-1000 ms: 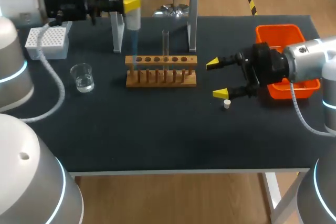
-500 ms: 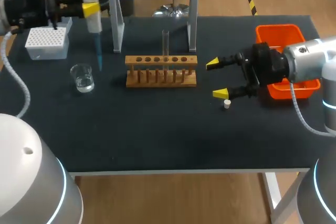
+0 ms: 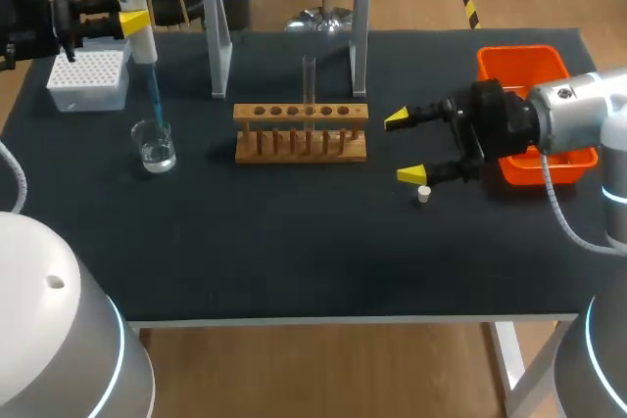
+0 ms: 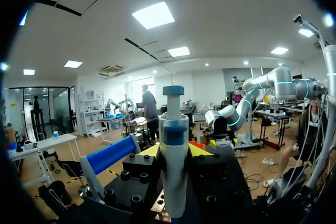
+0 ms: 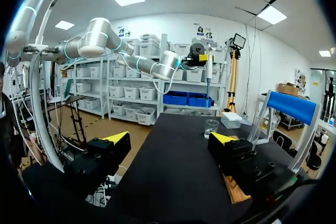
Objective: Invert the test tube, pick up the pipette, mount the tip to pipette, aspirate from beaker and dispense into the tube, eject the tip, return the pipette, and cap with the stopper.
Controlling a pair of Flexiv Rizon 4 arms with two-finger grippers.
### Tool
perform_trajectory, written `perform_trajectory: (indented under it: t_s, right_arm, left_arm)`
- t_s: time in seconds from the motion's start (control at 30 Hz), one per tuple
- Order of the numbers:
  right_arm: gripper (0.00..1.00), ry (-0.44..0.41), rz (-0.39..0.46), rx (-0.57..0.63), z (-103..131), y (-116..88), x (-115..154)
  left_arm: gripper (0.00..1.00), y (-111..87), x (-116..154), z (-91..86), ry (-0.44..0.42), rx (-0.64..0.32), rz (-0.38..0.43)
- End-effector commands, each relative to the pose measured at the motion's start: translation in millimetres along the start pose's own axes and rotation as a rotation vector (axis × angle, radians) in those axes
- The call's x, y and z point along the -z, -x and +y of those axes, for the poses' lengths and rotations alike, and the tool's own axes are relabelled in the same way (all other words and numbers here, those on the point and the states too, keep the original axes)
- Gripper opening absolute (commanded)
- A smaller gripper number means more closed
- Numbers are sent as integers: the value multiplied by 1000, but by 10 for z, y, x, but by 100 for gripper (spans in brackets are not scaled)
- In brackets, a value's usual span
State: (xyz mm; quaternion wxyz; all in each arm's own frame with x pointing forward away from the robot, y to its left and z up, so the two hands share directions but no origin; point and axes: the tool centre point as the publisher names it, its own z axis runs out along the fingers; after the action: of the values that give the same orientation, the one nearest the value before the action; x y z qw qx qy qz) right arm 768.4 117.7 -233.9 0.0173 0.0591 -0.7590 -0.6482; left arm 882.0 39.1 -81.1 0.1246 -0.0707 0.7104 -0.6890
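Aspirate step: left pincer grips pipette, tip above beaker; next, lower tip in. Right pincer wide, empty.

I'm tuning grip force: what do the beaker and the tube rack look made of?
The beaker looks like clear glass, possibly clear plastic: the dark table shows through its glossy wall. The tube rack looks like bare wood: matte light brown, with thin dowel-like posts.
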Motion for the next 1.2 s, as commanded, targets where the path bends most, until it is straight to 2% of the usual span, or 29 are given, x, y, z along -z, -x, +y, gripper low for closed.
perform_trajectory:
  t_s: [0.03,0.83,1.2]
  right_arm:
    - [100,-2,-1,1,5,-8,2]
    - [100,-2,-1,1,5,-8,2]
    - [100,-2,-1,1,5,-8,2]
  left_arm:
    - [0,85,48,74,-6,0,10]
    - [0,465,218,336,-38,22,0]
    - [0,493,243,394,-37,43,-7]
